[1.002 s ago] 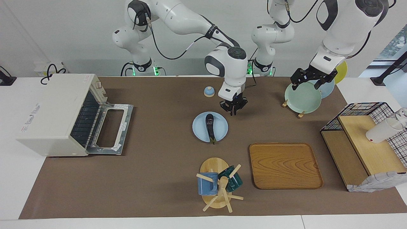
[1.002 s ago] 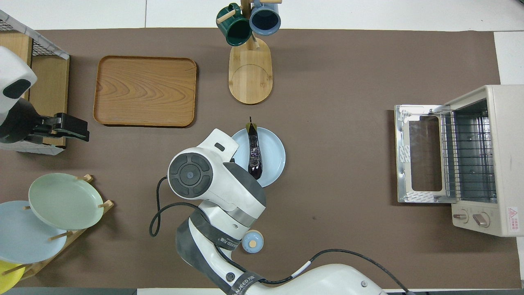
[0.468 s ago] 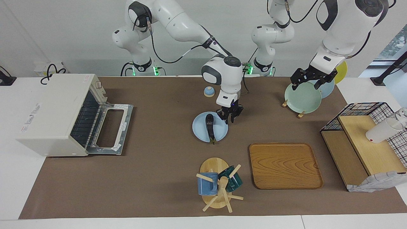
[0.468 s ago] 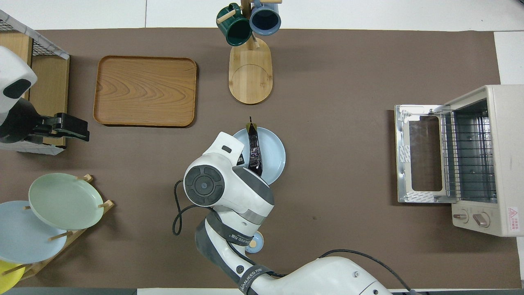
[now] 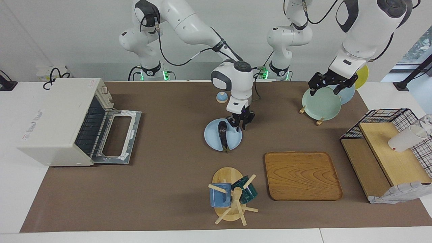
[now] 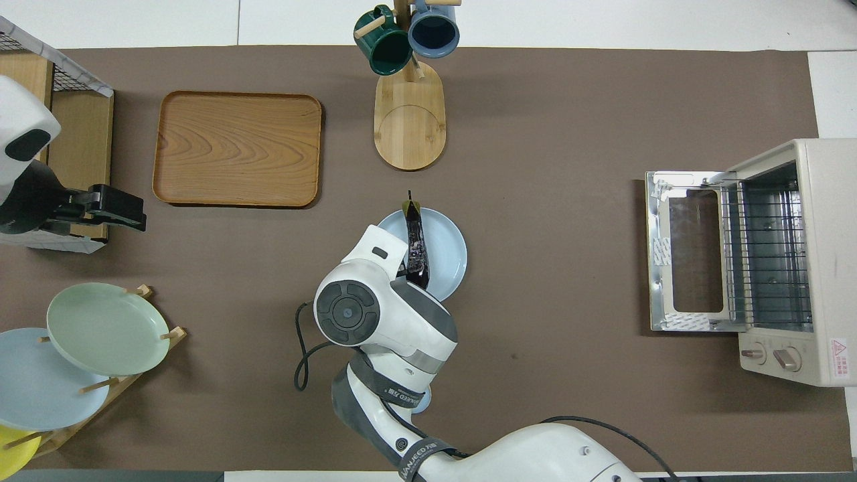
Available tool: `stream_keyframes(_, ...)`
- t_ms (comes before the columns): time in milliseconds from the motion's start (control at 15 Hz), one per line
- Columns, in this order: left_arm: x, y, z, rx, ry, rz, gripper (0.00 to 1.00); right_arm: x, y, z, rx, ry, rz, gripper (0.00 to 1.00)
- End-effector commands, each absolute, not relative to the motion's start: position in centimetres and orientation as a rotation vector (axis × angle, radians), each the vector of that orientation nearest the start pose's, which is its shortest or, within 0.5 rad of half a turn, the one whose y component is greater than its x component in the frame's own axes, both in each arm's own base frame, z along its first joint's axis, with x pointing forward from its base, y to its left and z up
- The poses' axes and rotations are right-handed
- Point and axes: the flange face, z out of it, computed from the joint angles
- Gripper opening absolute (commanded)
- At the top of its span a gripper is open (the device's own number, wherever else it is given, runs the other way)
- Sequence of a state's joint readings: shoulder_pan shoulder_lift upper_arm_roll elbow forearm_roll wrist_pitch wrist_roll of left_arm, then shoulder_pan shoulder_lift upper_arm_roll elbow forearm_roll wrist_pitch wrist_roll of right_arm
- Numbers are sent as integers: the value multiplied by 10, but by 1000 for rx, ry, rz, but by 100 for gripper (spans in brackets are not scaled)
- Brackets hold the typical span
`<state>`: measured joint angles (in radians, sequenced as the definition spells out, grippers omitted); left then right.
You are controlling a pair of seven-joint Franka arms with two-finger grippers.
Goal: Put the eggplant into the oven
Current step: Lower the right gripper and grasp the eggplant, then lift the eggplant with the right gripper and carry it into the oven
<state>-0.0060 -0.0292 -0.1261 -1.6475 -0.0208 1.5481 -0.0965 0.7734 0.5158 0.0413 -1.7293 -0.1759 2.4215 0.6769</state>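
The dark purple eggplant lies on a light blue plate mid-table, its green stem pointing away from the robots; it also shows in the overhead view. My right gripper is open and low over the plate's edge, just beside the eggplant's thick end and not touching it. In the overhead view its fingers are hidden under its hand. The white oven stands at the right arm's end with its door folded down flat. My left gripper waits open, raised near the plate rack.
A mug tree with a blue and a green mug and a wooden tray lie farther from the robots than the plate. A plate rack, a wire-and-wood shelf and a small blue bell are also on the table.
My right gripper has come down and moved toward the right arm's end, over the plate's edge next to the eggplant. The left arm has not moved.
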Motion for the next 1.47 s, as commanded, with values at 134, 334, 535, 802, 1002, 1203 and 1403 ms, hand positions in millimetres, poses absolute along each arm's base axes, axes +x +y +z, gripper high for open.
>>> stream_keyframes(134, 528, -70, 606, -3155, 42, 108, 100, 463, 482, 298, -3041, -435, -334, 31)
stream_keyframes(334, 528, -70, 606, -3155, 42, 108, 100, 460, 479, 295, -3045, -438, -327, 18)
stream_keyframes(535, 528, -70, 606, -3155, 42, 108, 100, 459, 480, 295, -3047, -452, -330, 0)
stream_keyframes(802, 528, -70, 606, -3155, 42, 108, 100, 458, 481, 306, -3138, -549, -333, 0)
stream_keyframes(1002, 528, -70, 606, -3155, 42, 108, 100, 483, 478, 352, -3262, -531, -325, 0)
stream_keyframes(1203, 528, -70, 606, -3155, 42, 108, 100, 510, 430, 388, -3313, -431, -313, 0)
stream_keyframes(1403, 528, -70, 606, -3155, 42, 108, 100, 530, 364, 417, -3381, -331, -234, 0)
